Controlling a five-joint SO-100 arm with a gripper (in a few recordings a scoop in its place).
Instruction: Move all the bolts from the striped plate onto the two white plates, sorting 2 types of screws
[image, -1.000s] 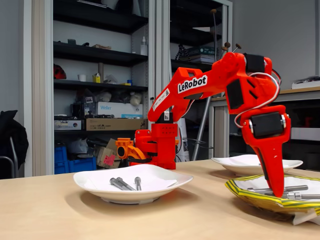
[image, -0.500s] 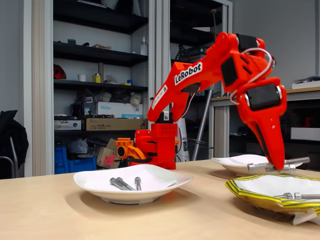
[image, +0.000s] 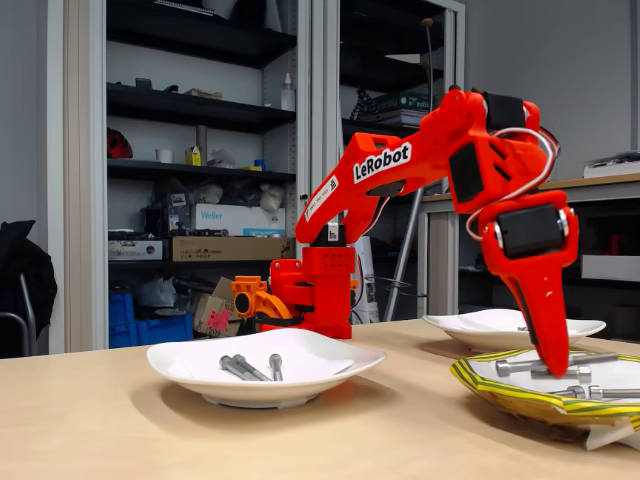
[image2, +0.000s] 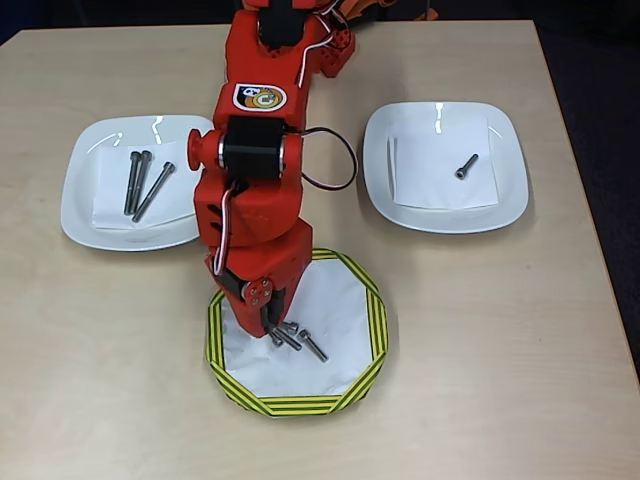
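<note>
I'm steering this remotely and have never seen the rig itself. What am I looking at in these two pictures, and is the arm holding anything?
The red machine is a small robot arm with a two-finger gripper at its end. One picture comes from a camera at table height, looking from the side. The other looks straight down on the table.

From above, the white plate on the left has three long bolts on it. The white plate on the right has one short bolt. The striped plate is nearest the bottom edge, with a few bolts lying beside the gripper.

In the side picture, the gripper's tip meets a long bolt lying level just over the striped plate. It may be gripped, but I cannot tell.
</note>
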